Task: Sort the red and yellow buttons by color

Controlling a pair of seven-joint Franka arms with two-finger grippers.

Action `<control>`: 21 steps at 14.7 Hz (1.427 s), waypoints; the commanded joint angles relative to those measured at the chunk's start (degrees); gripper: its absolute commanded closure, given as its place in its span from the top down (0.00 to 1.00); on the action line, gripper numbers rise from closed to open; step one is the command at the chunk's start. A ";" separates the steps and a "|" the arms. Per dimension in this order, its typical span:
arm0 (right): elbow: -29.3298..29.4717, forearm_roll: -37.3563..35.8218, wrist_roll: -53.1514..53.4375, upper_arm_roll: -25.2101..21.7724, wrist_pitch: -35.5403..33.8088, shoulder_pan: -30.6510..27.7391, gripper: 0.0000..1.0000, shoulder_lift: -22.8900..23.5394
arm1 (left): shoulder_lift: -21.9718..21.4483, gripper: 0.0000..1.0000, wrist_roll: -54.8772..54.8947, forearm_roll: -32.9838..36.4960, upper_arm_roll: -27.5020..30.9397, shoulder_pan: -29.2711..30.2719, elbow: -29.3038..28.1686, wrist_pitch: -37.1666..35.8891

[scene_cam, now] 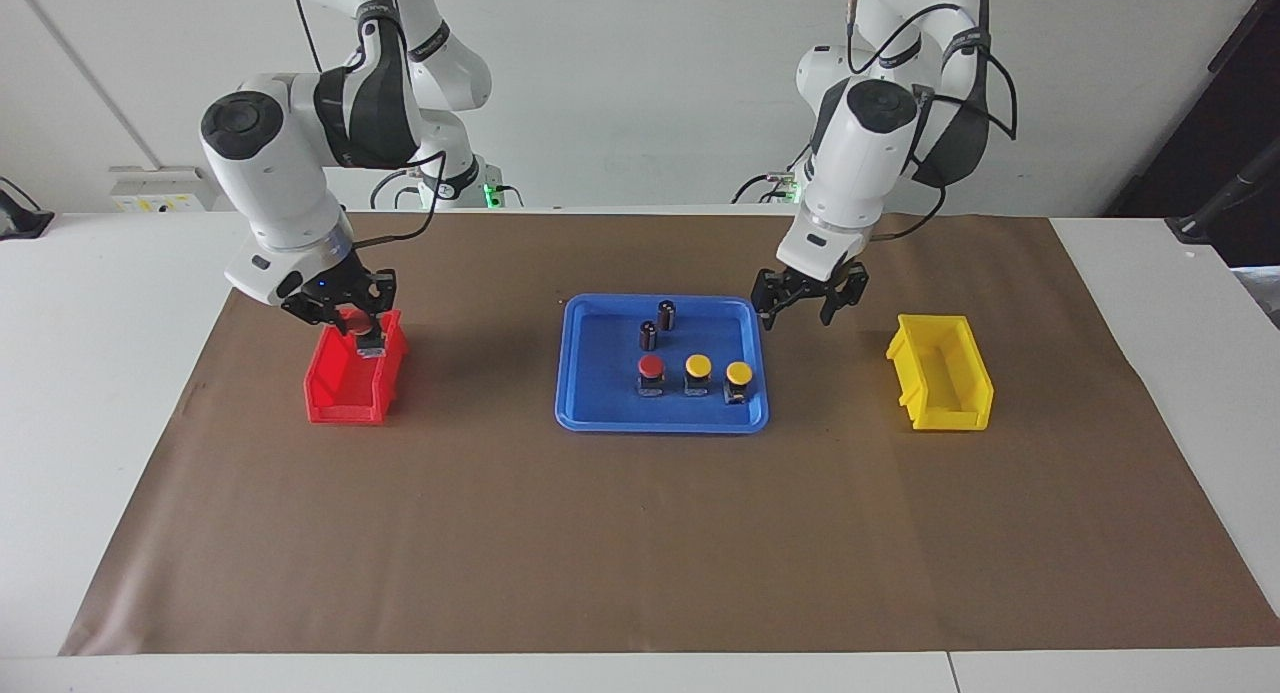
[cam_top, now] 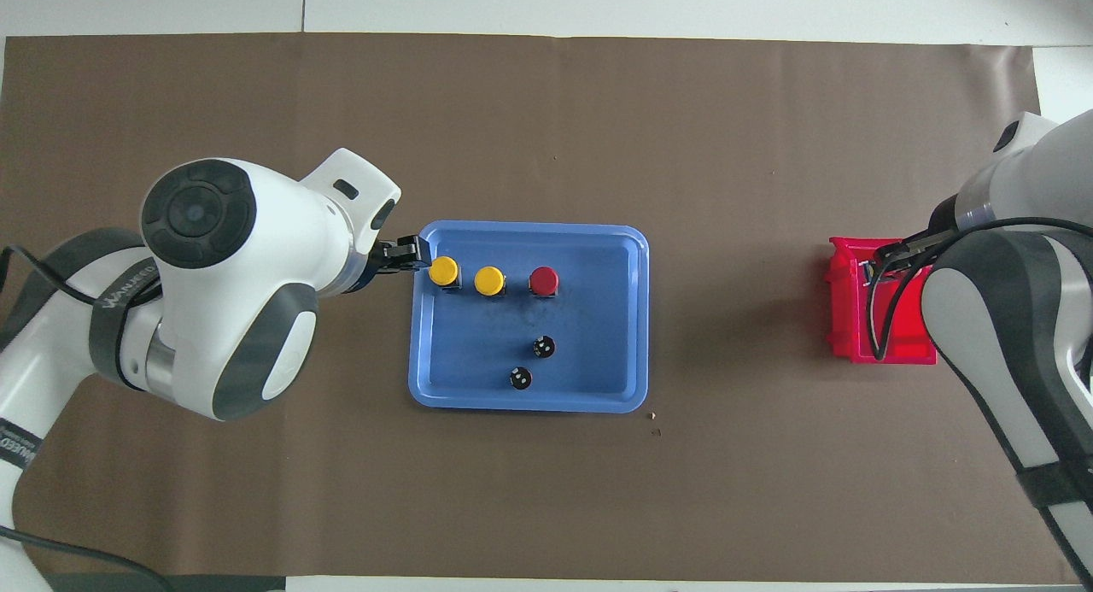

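Note:
One red button (scene_cam: 651,366) and two yellow buttons (scene_cam: 698,365) (scene_cam: 739,373) stand in a row in the blue tray (scene_cam: 600,413); they also show in the overhead view, red (cam_top: 544,279) and yellow (cam_top: 489,279) (cam_top: 443,271). My right gripper (scene_cam: 352,325) hangs low over the red bin (scene_cam: 345,398), shut on the other red button (scene_cam: 354,321), which is tilted with its dark body (scene_cam: 371,346) pointing into the bin. My left gripper (scene_cam: 798,318) is open and empty, in the air over the tray's edge at the left arm's end, beside the yellow buttons.
Two dark cylinders with black, pale-spotted tops (scene_cam: 667,314) (scene_cam: 648,334) stand in the tray, nearer to the robots than the buttons. A yellow bin (scene_cam: 940,373) sits at the left arm's end; my left arm hides it in the overhead view. Brown paper covers the table.

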 commanded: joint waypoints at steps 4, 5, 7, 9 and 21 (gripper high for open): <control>-15.04 3.05 -6.35 0.82 11.28 -3.96 0.10 -6.93 | 5.40 0.75 -1.82 -1.24 0.96 -2.08 0.21 6.49; -15.57 3.93 -7.16 0.74 11.73 -4.67 0.10 -7.11 | 5.40 0.75 -1.91 -1.24 0.96 -2.25 0.21 6.32; -16.80 4.64 -7.17 0.74 12.08 -4.94 0.10 -7.20 | 5.31 0.75 -1.91 -1.32 0.96 -2.87 -0.14 6.57; -19.78 5.08 -7.25 0.74 15.84 -5.11 0.10 -7.29 | 5.14 0.75 -1.91 -1.33 0.96 -3.13 -0.84 6.93; -26.65 5.08 -9.89 0.65 23.68 -6.43 0.17 -8.43 | 5.40 0.62 -1.65 -1.33 1.04 -3.83 -2.86 9.82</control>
